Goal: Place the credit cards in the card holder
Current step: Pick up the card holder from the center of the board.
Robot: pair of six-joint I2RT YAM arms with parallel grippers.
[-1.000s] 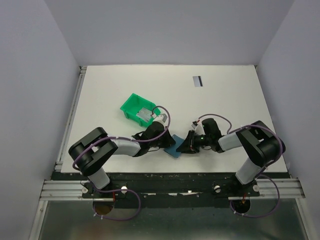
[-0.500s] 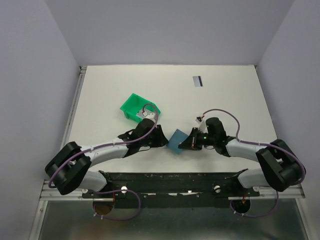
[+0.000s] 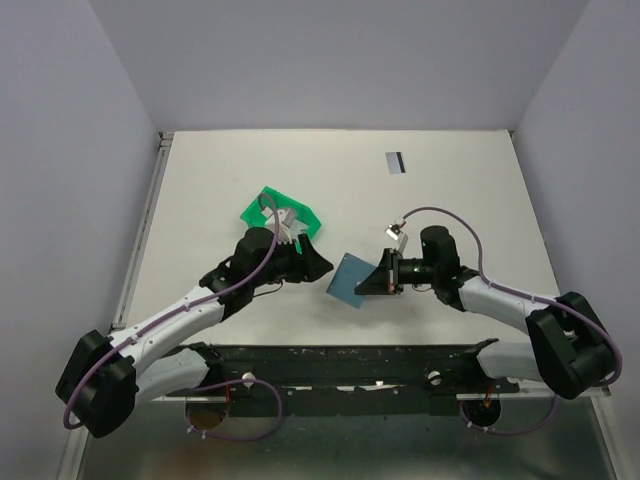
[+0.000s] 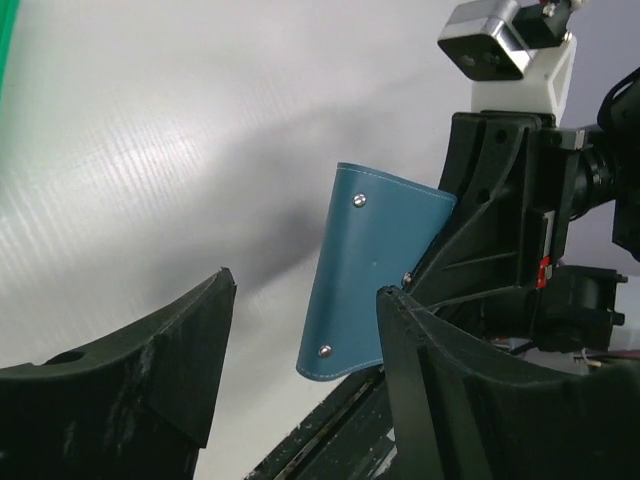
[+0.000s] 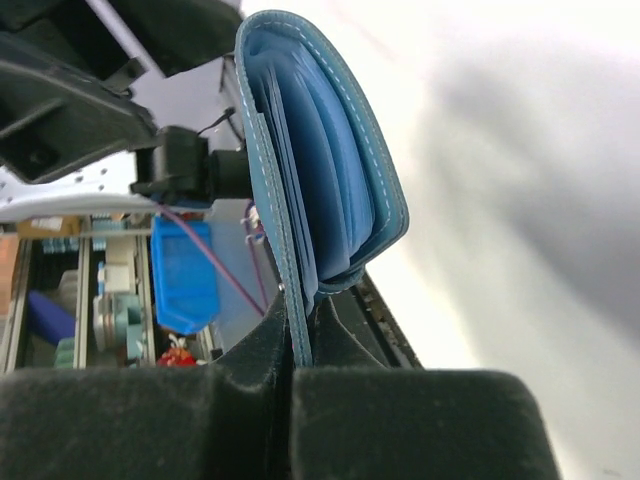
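The slate-blue card holder (image 3: 351,280) is lifted off the table, held roughly flat. My right gripper (image 3: 384,276) is shut on its right-hand edge. In the right wrist view the card holder (image 5: 325,170) gapes slightly, showing lighter blue pockets, with one flap pinched in the gripper (image 5: 300,350). My left gripper (image 3: 312,266) is open just left of the holder, not touching it. In the left wrist view the card holder (image 4: 372,265) hangs beyond the spread gripper (image 4: 307,290). One credit card (image 3: 396,162), grey with a dark stripe, lies far back on the table.
A green plastic bin (image 3: 270,207) sits behind my left wrist, its contents mostly hidden by the arm. The table's near edge and black rail (image 3: 340,352) run a good way nearer me than both grippers. The right arm's wrist camera (image 4: 490,45) shows above the holder.
My left gripper has opened and drawn back to the left, off the card holder. The right gripper has closed on the holder and raised it off the table, further from the near edge.
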